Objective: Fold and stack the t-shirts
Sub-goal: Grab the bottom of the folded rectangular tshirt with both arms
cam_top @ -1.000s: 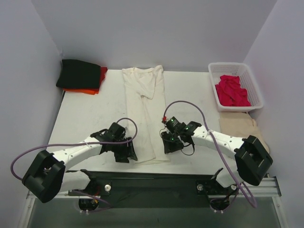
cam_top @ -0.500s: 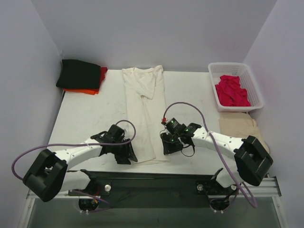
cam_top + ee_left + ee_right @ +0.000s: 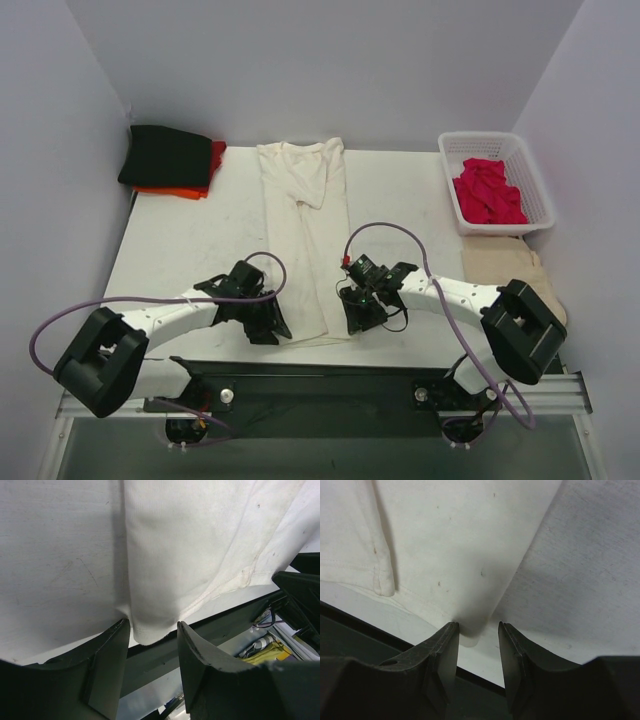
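- Since a second ago the left arm has barely shifted; its tip stays at the near left corner of the long cream-white cotton t-shirt [image 3: 305, 230].
- The right arm has drawn in: its elbow block sits further left, and its wrist has slid a little toward the near edge of the white worktop [image 3: 190, 240].
- The shirt itself lies as before, a narrow lengthwise-folded strip running from the back of the worktop to the near edge, between the two arms.
- The left fingers [image 3: 107, 660] are released, standing part-way apart astride the shirt's near left hem corner. The cloth fills the gap between them but is not clamped.
- The right fingers [image 3: 442, 655] are likewise apart, straddling the near right hem corner with the cloth between them and not pinched.
- A folded black t-shirt [image 3: 165, 155] rests on an orange-red t-shirt [image 3: 172, 191] at the back left corner.
- Crumpled crimson t-shirts [image 3: 487, 192] lie in the white plastic lattice basket [image 3: 480, 143] at the back right.
- A beige cloth [image 3: 505, 262] lies in front of the basket.
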